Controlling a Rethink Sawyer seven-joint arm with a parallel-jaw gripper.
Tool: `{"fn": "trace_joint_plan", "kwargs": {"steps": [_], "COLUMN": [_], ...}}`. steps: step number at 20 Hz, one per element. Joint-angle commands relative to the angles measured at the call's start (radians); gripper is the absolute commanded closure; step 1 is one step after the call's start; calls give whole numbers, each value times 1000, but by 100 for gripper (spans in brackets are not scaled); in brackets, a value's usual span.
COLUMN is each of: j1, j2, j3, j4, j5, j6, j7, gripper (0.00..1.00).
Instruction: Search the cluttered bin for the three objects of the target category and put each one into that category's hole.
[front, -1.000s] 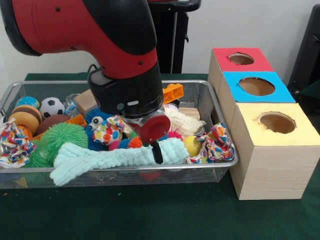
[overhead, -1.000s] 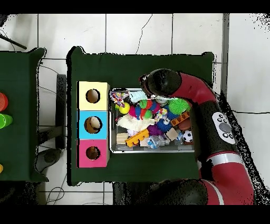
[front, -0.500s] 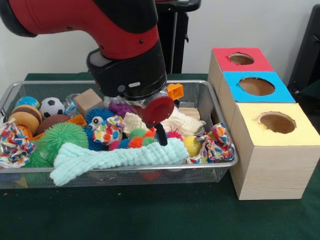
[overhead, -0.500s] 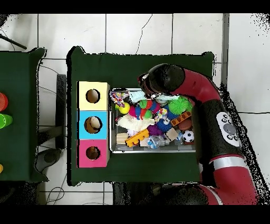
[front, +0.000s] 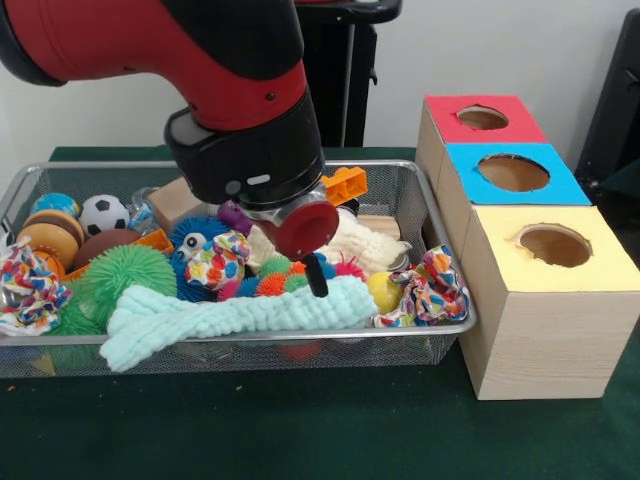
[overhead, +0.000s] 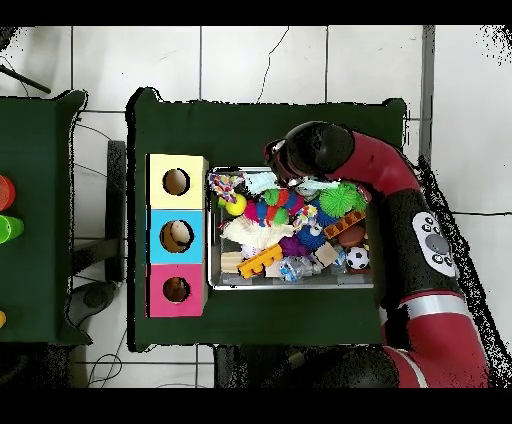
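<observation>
A wire mesh bin (front: 300, 352) holds several toys. Across its front lies a mint plush bone (front: 230, 318), with a yellow ball (front: 384, 291) and a patterned fabric ring (front: 432, 288) at the right end. My gripper (front: 316, 276) hangs under the red and black arm, just above the right part of the bone, and nothing shows in it. To the right stands a wooden box with a red hole (front: 482, 117), a blue hole (front: 513, 172) and a yellow hole (front: 553, 244). In the overhead view the arm (overhead: 400, 200) covers the gripper over the bin (overhead: 290, 286).
Also in the bin are a green spiky ball (front: 125, 280), a soccer ball (front: 103, 213), a wooden cube (front: 172, 203), an orange block (front: 346, 185) and a cream plush (front: 365, 243). A second green table (overhead: 35, 220) with coloured items stands left in the overhead view.
The gripper has lifted off the mint plush bone, where it was pressed a second ago, and shifted slightly. The toys lie as they did.
</observation>
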Motion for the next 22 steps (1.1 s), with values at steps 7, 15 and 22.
{"fn": "trace_joint_plan", "kwargs": {"steps": [7, 15, 22], "j1": [-44, -43, -60], "j2": [93, 152, 179], "j3": [26, 16, 32], "j4": [27, -13, -8], "j5": [-11, -34, -36], "j6": [-59, -83, -125], "j7": [185, 179, 159], "gripper": [0, 0, 0]}}
